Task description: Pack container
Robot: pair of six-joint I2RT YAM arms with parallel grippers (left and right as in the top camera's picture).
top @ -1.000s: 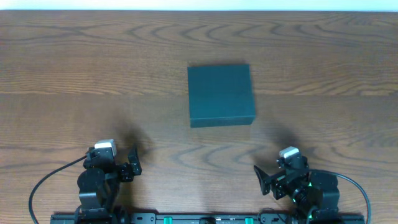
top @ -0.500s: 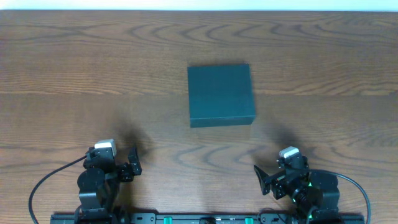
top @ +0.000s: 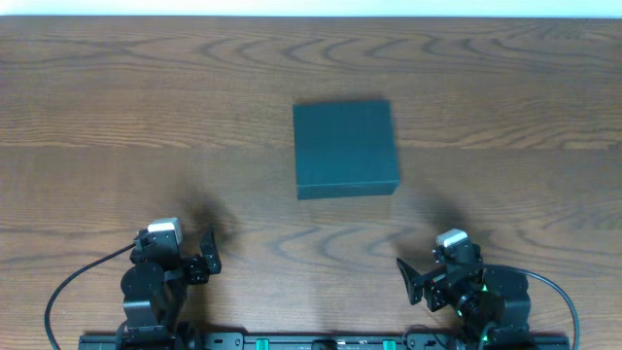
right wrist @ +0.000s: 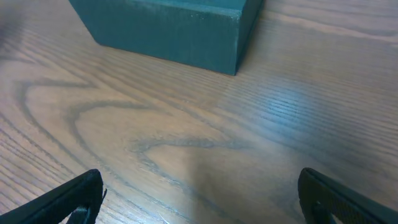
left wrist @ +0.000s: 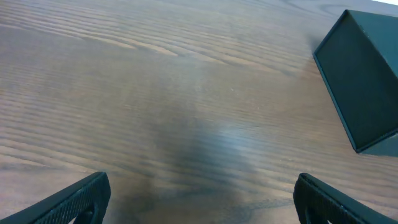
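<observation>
The container (top: 345, 148) is a dark teal square box with its lid shut, standing at the middle of the wooden table. It also shows at the right edge of the left wrist view (left wrist: 367, 74) and at the top of the right wrist view (right wrist: 168, 25). My left gripper (top: 206, 255) is open and empty near the front left edge, well short of the box; its fingertips show in the left wrist view (left wrist: 199, 199). My right gripper (top: 413, 280) is open and empty near the front right edge; it also shows in the right wrist view (right wrist: 202, 199).
The brown wooden table (top: 146, 107) spreads around the box. No snack packets or other objects show in any view. A black rail (top: 321, 340) with the arm bases runs along the front edge.
</observation>
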